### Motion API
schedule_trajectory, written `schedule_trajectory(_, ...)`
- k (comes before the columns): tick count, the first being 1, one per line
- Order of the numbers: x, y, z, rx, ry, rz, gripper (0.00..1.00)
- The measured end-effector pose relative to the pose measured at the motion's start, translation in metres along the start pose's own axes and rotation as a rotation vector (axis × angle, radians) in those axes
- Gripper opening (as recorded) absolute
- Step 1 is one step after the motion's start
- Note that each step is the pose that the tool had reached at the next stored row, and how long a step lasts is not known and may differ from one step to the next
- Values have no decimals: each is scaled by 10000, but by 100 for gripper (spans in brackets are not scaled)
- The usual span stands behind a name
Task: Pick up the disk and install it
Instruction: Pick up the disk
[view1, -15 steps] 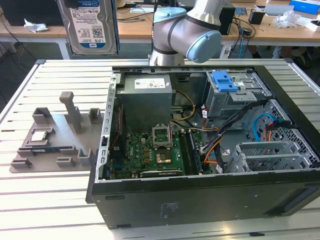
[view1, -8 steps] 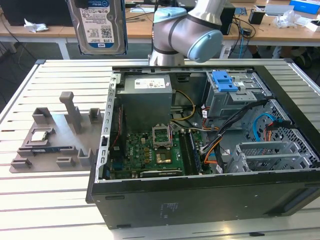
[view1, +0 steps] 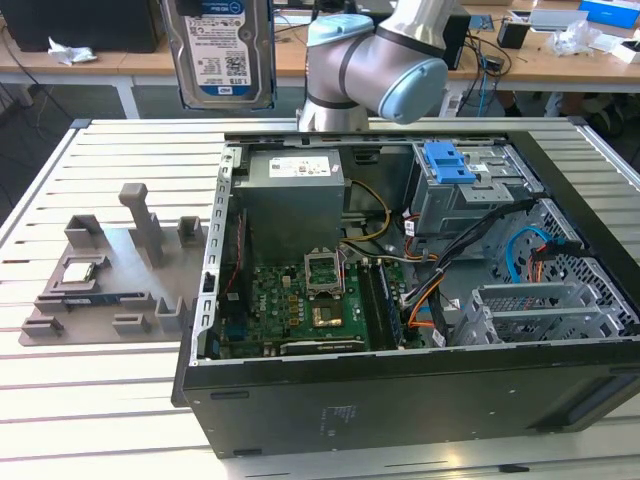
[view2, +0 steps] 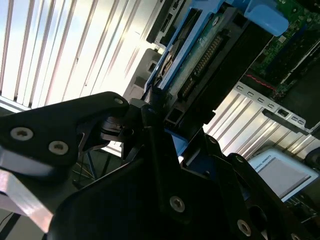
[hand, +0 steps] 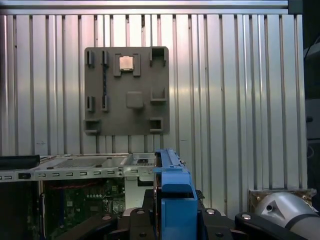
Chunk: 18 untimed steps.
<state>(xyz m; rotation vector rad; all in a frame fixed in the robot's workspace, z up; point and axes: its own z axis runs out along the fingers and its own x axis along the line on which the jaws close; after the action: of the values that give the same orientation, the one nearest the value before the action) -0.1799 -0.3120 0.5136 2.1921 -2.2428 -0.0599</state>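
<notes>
Ribbed silver metal makes up the desk, which spans the whole exterior view. On it lies an open black computer case with its side panel off and its insides showing. Behind the case stands the grey-and-pale-blue arm.

Inside the case, a grey power supply box sits at the far side, with the green motherboard just nearer the camera. A grey metal drive cage stands toward the exterior view's right. On the bare desk, to the exterior view's left of the case, lies a flat grey fixture plate with raised blocks. A small square chip is seated in one of its pockets.

The disk hangs upright at the top of the exterior view, left of the arm. Its white-and-blue label faces the camera, and it is well above the desk and clear of the case. In the first wrist view it appears edge-on, its blue carrier rail uppermost. The black gripper is clamped tight on the disk's end, one finger on each face. A blue plastic bracket sits atop the drive cage.
</notes>
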Motion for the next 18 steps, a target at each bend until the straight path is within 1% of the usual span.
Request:
schedule_trajectory(1,-1,-22,-1,0,0,2,37)
schedule_trajectory(2,-3,-87,-3,-1,0,3,37)
schedule_trajectory(4,-5,-183,-6,-3,0,1,37)
schedule_trajectory(5,-6,-214,-7,-3,1,2,37)
schedule_trajectory(7,-8,-273,-9,-3,1,2,37)
schedule_trajectory(12,-11,-378,-12,-4,0,3,37)
schedule_trajectory(18,-15,-563,-17,-11,-10,1,37)
